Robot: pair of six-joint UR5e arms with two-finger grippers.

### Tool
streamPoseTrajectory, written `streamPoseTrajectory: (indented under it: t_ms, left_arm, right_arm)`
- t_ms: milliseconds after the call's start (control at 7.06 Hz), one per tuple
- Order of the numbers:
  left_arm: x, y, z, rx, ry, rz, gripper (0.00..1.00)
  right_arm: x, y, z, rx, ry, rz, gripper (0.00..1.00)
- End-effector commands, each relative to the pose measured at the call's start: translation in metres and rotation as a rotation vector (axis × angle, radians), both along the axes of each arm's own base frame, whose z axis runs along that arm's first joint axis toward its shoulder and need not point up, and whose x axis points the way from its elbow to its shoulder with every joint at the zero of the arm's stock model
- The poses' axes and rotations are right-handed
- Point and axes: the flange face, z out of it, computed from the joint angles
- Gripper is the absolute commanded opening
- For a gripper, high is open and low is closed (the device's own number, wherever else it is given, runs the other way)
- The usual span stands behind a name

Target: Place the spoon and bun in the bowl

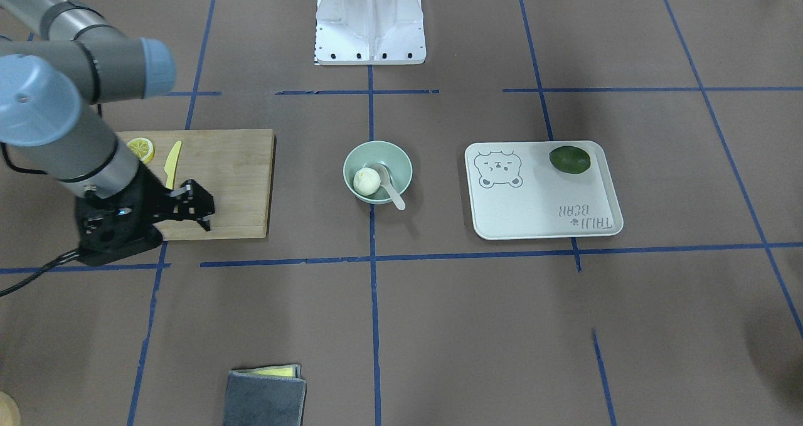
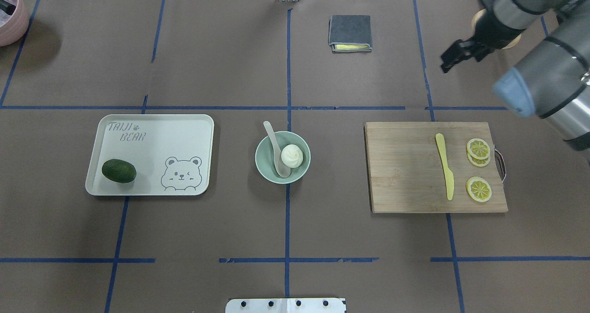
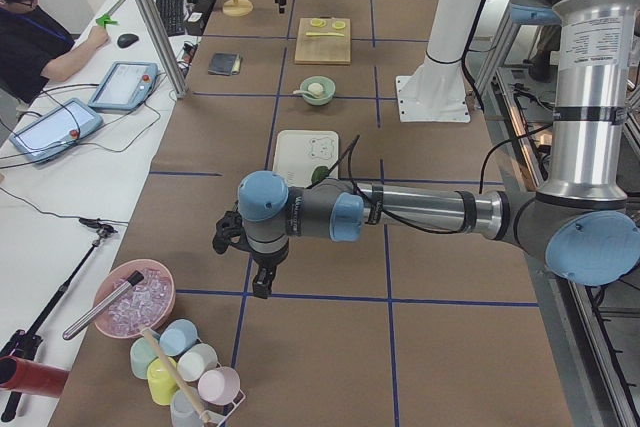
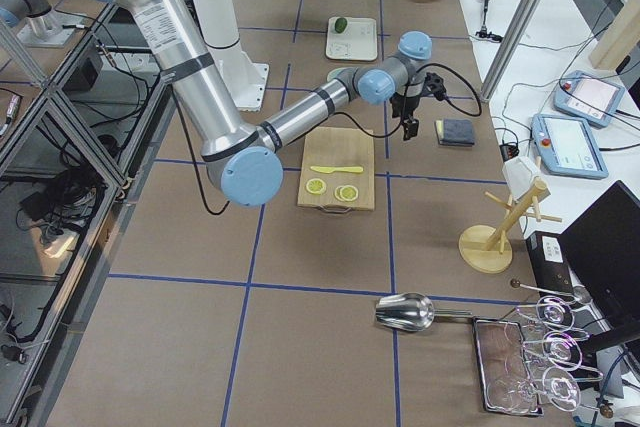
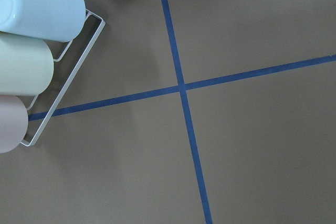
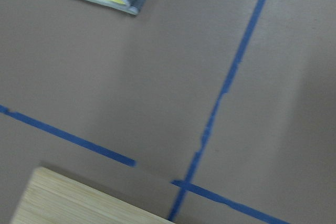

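The pale mint-green bowl [image 1: 377, 170] stands at the table's middle, also in the overhead view [image 2: 282, 157]. The white bun [image 1: 367, 181] lies inside it [image 2: 292, 155]. The off-white spoon [image 1: 390, 189] rests in the bowl beside the bun, its handle sticking out over the rim [image 2: 273, 142]. My right gripper [image 1: 201, 206] hangs open and empty above the far edge of the cutting board, well away from the bowl [image 2: 449, 57]. My left gripper [image 3: 255, 269] shows only in the exterior left view, far beyond the tray; it is open.
A wooden cutting board [image 2: 405, 174] holds a yellow plastic knife [image 2: 445, 171] and lemon slices [image 2: 478, 189]. A pale tray [image 2: 152, 133] holds a dark green fruit [image 2: 119, 171]. A folded grey cloth [image 2: 350, 32] lies at the far side. A cup rack [image 5: 31, 56] is near the left wrist.
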Motion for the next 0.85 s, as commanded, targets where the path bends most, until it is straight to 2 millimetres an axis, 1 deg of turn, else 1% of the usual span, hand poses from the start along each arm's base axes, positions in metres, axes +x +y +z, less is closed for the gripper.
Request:
streamPoseTrajectory:
  t_ms: [0, 142, 283, 425, 567, 709]
  left_arm:
    - [0.001, 0.004, 0.003, -0.007, 0.002, 0.001, 1.0]
    - [0.0, 0.004, 0.003, -0.008, 0.003, 0.001, 1.0]
    - [0.0, 0.004, 0.002, -0.006, 0.005, 0.0, 1.0]
    - [0.0, 0.004, 0.001, -0.005, 0.005, 0.0, 1.0]
    - [0.0, 0.004, 0.002, -0.007, 0.005, 0.0, 1.0]
    - [0.001, 0.01, 0.007, -0.014, 0.005, 0.002, 1.0]
  right_arm:
    - [0.138, 0.016, 0.101, 0.05, 0.068, -0.012, 1.0]
    - [0.202, 0.038, 0.146, 0.03, 0.09, 0.019, 1.0]
    - [0.235, 0.068, 0.187, -0.04, 0.103, 0.063, 1.0]
    - [0.259, 0.094, 0.215, -0.098, 0.091, 0.104, 1.0]
    - [0.272, 0.121, 0.243, -0.147, 0.094, 0.121, 1.0]
    - [0.272, 0.133, 0.251, -0.16, 0.098, 0.121, 1.0]
